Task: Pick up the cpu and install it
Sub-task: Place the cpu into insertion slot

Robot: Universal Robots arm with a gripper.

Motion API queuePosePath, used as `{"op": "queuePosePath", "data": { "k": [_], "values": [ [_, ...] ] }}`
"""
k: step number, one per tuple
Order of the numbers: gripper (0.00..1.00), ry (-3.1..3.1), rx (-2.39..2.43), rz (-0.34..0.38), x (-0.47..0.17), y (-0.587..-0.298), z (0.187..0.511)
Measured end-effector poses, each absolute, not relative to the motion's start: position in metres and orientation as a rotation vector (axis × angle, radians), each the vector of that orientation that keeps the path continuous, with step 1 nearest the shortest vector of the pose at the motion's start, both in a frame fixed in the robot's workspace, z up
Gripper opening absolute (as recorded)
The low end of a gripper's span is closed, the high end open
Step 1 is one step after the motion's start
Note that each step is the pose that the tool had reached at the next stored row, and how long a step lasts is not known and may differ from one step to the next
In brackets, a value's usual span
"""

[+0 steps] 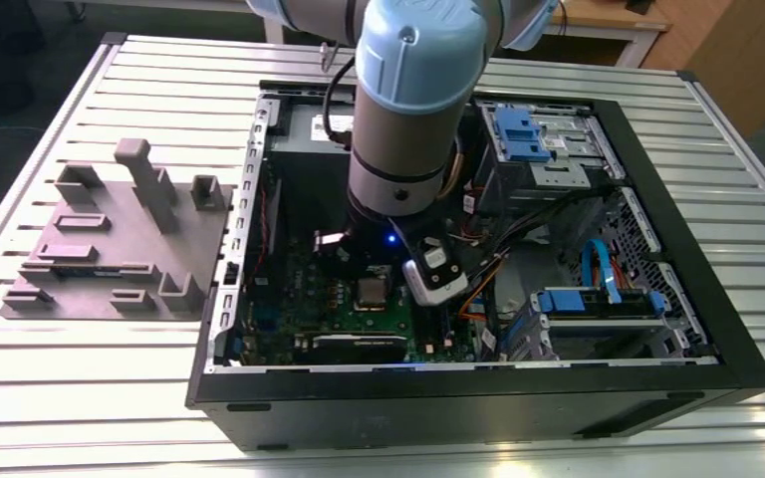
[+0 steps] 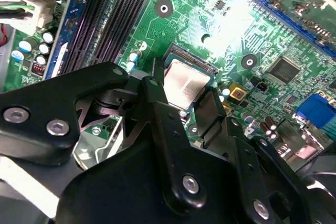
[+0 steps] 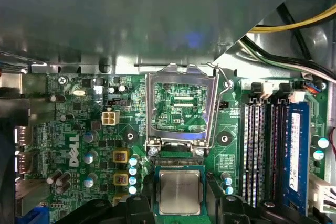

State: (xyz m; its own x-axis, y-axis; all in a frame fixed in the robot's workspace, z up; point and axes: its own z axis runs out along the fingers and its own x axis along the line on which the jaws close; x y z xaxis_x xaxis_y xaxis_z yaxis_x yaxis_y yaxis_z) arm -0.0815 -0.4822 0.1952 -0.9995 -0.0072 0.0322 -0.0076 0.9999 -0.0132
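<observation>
Exterior view: end effector (image 1: 372,281) low inside the computer case (image 1: 489,398).
Second wrist view: cpu (image 2: 186,82) at the socket (image 2: 192,59), end effector straddling it; gripping or let go, I cannot tell.
First wrist view: load frame (image 3: 151,108) open; a tilted cpu could bend socket pins.

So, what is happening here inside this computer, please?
A robot arm hangs down into an open computer case on a slatted table. Its tool is right over the cpu, which appears to sit flat in the socket of the green board. The socket's metal frame is swung open beside it. Whether the tool grips the cpu, I cannot tell. A grey block tray stands outside the case, on the exterior view's left.
</observation>
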Motion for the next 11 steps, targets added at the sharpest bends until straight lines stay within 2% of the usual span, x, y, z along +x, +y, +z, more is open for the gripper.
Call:
{"op": "queuePosePath", "data": {
  "k": [11],
  "values": [
    [0.47, -3.108, 0.011, 0.020, -0.0826, -0.4840, 0.1911]
  ]
}}
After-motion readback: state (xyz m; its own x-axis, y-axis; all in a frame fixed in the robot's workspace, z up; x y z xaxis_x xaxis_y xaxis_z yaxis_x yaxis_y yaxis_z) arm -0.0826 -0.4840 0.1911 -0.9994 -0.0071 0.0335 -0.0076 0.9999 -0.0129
